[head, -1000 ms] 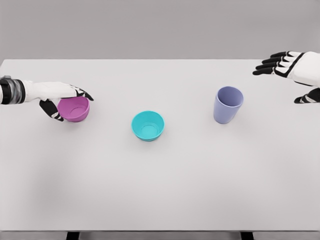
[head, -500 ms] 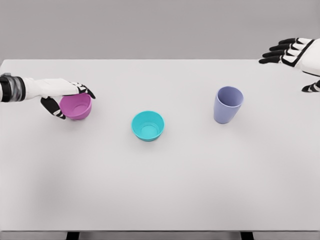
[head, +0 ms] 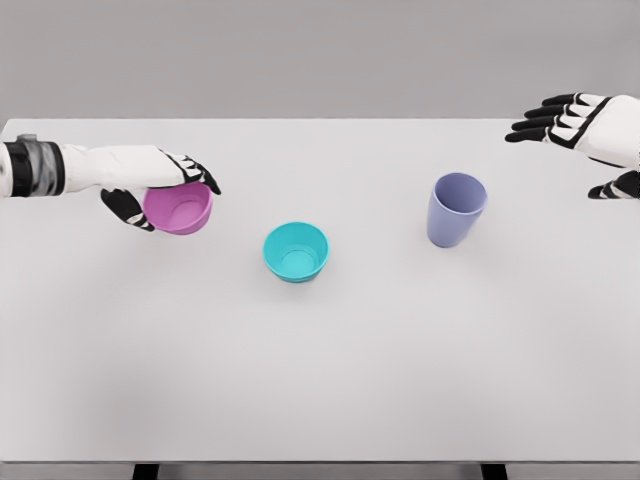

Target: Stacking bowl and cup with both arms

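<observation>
The small pink plastic bowl point(head: 178, 208) is gripped by the left hand point(head: 150, 180), fingers curled over its rim, near the left edge of the plain white table point(head: 320, 380). A teal plastic bowl point(head: 296, 251) is sat mid-table, apart from it. The tall lavender plastic cup point(head: 456, 209) is stood upright toward the right edge. The right hand point(head: 585, 135) is hovering by the far right corner, fingers spread, nothing held.

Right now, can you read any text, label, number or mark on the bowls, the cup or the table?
None. The pink bowl in the left hand, the teal bowl, the lavender cup and the white table are all plain, with no print or signs visible.
</observation>
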